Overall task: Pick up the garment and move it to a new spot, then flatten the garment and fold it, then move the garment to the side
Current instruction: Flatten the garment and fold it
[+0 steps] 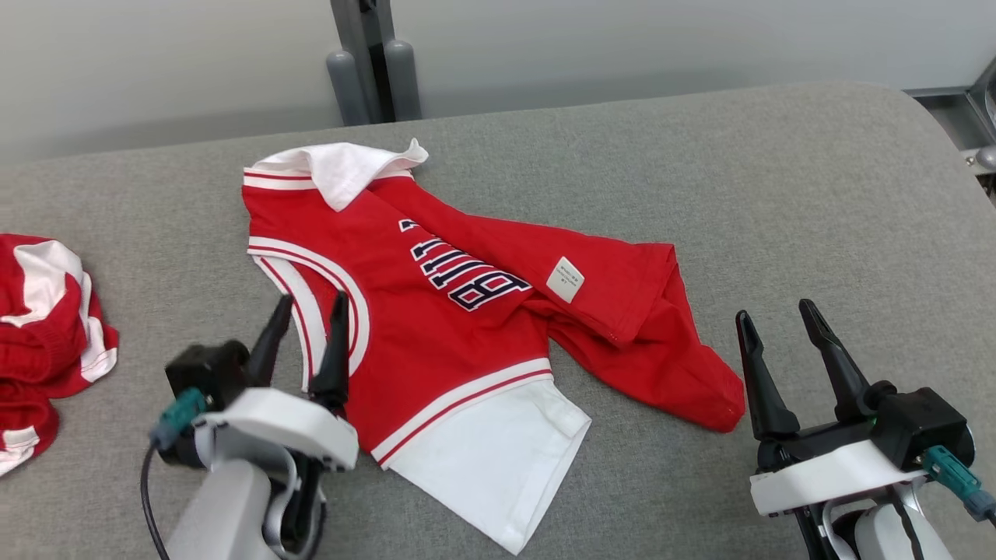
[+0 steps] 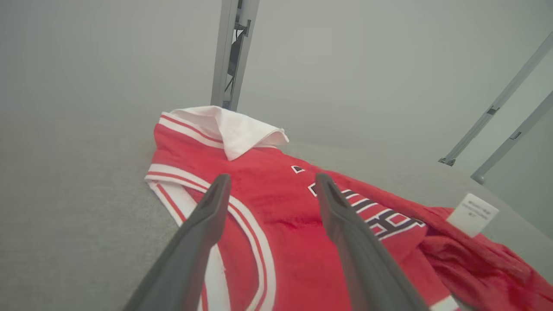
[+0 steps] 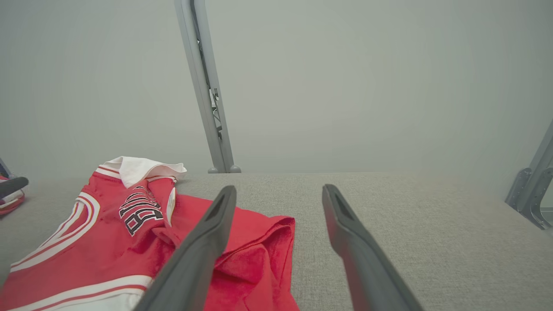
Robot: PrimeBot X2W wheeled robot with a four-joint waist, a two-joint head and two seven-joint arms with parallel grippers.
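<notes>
- Left gripper (image 1: 311,299): fingers apart, nothing between them. The tips stand over the white-and-red armhole trim at the garment's left edge; whether they touch the cloth cannot be told.
- Right gripper (image 1: 775,309): fingers apart, holding nothing, positioned just beside the garment's crumpled right end.
- Garment (image 1: 436,311): red jersey with white panels. It lies between the two grippers on the grey padded surface (image 1: 739,171), partly spread, with the right side bunched and folded over and a white label (image 1: 565,278) facing up.
- Second red-and-white cloth (image 1: 39,327): crumpled at the far left edge, well apart from the garment.
</notes>
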